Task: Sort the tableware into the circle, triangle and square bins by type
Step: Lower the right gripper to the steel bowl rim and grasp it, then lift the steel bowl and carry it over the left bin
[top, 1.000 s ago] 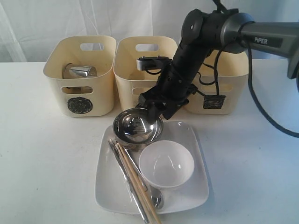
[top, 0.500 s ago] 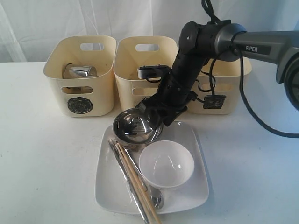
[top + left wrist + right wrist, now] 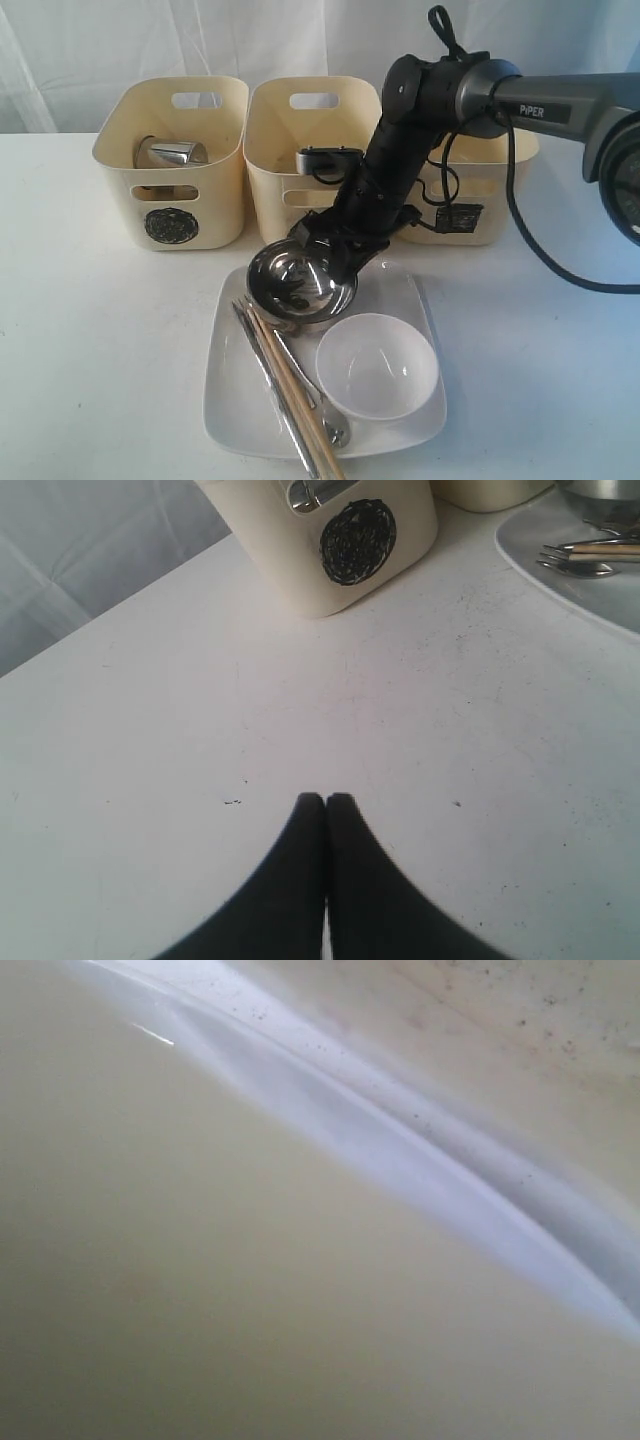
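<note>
**Exterior view.** The right gripper [image 3: 335, 258] is lowered onto the far rim of the shiny steel bowl [image 3: 298, 288]. The bowl sits on the back part of the white square plate [image 3: 225, 405], just in front of the middle bin [image 3: 300, 130]. The dark fingers merge with the rim, so it cannot be told whether the jaws are clamped on it. The small white bowl [image 3: 377, 365] is set just beside the steel bowl on the same plate. The wooden chopsticks [image 3: 297, 390] and the metal cutlery are laid along the plate's left part. A steel mug [image 3: 172, 152] is already lodged in the circle bin [image 3: 215, 190]. The middle bin's mark is hidden by the arm, and the square bin [image 3: 495, 190] is placed at the right.

**Left wrist view.** The left gripper [image 3: 326, 800] is held over the bare table [image 3: 150, 730], well apart from the plate. Its jaws are pressed together with nothing between them.

**Right wrist view.** Only a blurred cream and white surface is shown. No fingers are seen, so nothing about the grip is settled here.

The step in hand is judged to be the pick-up of the steel bowl. A firm pinch on the thin rim is called for next. After that comes a straight lift clear of the white bowl and chopsticks, then a carry to the bin meant for bowls. Which bin that is cannot be judged here.
</note>
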Robot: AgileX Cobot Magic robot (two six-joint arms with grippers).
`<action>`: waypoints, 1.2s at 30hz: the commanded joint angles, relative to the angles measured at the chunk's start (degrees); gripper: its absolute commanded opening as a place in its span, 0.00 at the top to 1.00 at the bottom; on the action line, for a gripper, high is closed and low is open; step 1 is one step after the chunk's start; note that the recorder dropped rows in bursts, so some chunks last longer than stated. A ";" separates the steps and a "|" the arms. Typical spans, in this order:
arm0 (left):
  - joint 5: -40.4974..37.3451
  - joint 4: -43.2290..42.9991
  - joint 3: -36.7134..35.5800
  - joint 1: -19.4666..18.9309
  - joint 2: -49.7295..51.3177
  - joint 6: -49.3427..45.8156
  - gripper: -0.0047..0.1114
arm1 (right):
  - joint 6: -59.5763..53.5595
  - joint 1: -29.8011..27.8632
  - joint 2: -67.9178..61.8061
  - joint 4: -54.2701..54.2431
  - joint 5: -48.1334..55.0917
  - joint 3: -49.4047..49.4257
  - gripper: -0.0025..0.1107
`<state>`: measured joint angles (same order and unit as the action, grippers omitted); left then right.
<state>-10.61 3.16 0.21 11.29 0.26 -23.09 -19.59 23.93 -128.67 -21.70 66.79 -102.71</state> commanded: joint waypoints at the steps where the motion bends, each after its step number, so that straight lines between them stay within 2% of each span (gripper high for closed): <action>1: 0.11 0.17 -0.21 0.25 -0.26 0.14 0.96 | 0.48 -0.54 1.68 -2.03 1.26 0.06 0.98; 9: 0.11 0.17 -0.21 0.25 -0.26 0.14 0.96 | -1.08 -0.54 8.96 -6.49 1.13 0.06 0.98; 14: 0.11 0.17 -0.21 0.25 -0.26 0.14 0.96 | -5.79 -0.54 12.02 -14.56 -0.98 0.06 0.98; 24: 0.11 0.17 -0.21 0.25 -0.26 0.14 0.96 | -11.32 -0.42 13.19 -26.86 -24.54 -0.65 0.98; 30: 0.11 0.17 -0.21 0.25 -0.26 0.14 0.96 | -24.43 0.18 13.19 -39.29 -34.24 -0.65 0.98; 36: 0.11 0.17 -0.21 0.25 -0.26 0.14 0.96 | -33.07 2.09 11.65 -43.96 -40.41 -0.77 0.98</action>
<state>-10.61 3.16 0.21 11.29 0.26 -23.09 -48.17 24.99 -116.27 -62.35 29.41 -102.90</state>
